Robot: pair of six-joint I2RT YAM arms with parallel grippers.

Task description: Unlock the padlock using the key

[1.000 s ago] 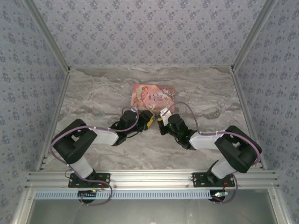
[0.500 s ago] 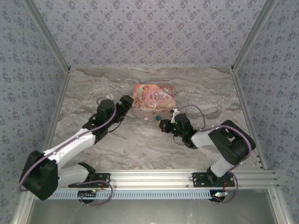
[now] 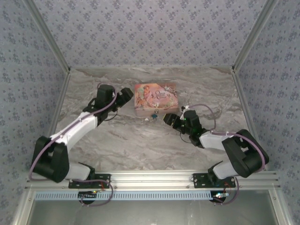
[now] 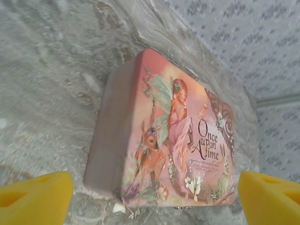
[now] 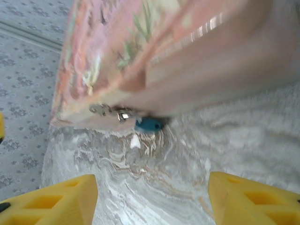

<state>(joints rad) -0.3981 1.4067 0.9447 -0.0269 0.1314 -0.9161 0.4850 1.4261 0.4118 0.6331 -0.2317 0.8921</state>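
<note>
The tin (image 3: 156, 99) is closed, so I can't see inside. My left arm stretches to its left side, the left gripper (image 3: 125, 95) spread wide and empty. The right gripper (image 3: 168, 119) faces the tin's front, likewise spread and empty. The padlock (image 5: 148, 124), small and blue, hangs at the front clasp, low against the table (image 3: 140, 145).

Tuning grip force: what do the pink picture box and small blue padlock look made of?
Pink illustrated box: probably printed sheet metal, glossy; bright glints streak its side wall. Small blue padlock: smooth blue body, painted metal or plastic; too blurred to tell.
</note>
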